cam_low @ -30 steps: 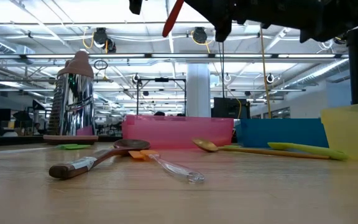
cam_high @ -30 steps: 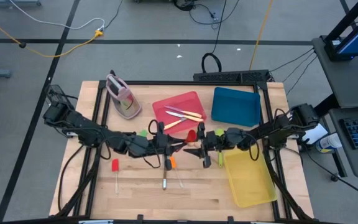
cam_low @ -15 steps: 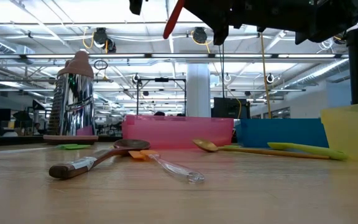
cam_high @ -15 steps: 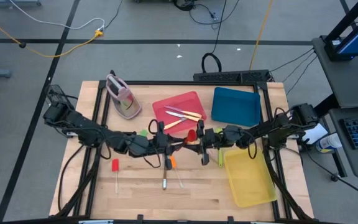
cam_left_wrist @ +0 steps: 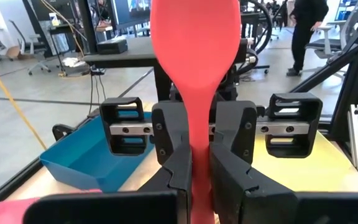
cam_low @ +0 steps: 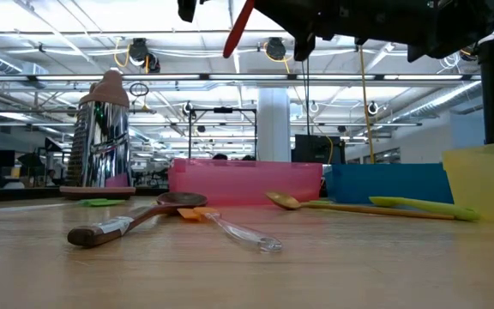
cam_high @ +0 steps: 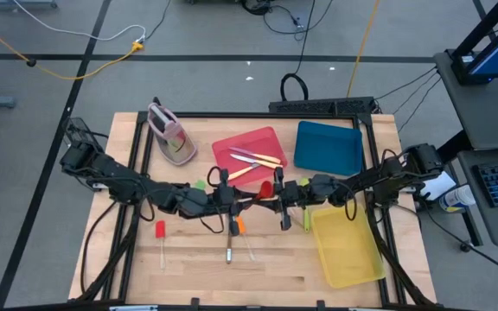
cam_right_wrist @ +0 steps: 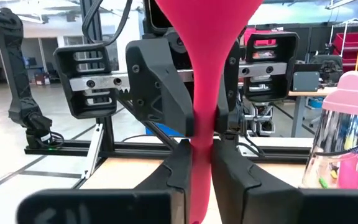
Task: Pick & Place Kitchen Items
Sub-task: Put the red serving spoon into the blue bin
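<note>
While both arms meet above the middle of the table, the red spatula [cam_high: 266,188] is pinched between them — a handover in mid-air, as I judge it. The left gripper [cam_left_wrist: 201,186] is clamped on its stem, and the right gripper [cam_right_wrist: 202,180] is clamped on the same stem from the opposite side, each facing the other. Holding it at both ends at once makes sense only if one arm is about to let go; the right arm sits nearer the yellow tray [cam_high: 346,247] and blue tray [cam_high: 328,147], so passing the piece to it would shorten the reach.

The high view gives the layout: the red tray [cam_high: 249,142] already carries a few cream-handled knives [cam_high: 256,160], the pink-grey stand [cam_high: 170,135] sits at the far left corner, and loose utensils lie on the wood — a red-headed piece [cam_high: 159,233], an orange-headed piece [cam_high: 240,228] and a brown spoon [cam_high: 230,242]. It cannot show how the fingers sit on the spatula.

The wrist views settle that: each shows its own two fingers pressed against the red stem, with the other gripper's body just behind. The low view adds height — the spatula's red blade [cam_low: 239,26] hangs well clear of the tabletop, tilted, while the brown spoon [cam_low: 127,225] and a gold spoon [cam_low: 283,200] lie flat.
</note>
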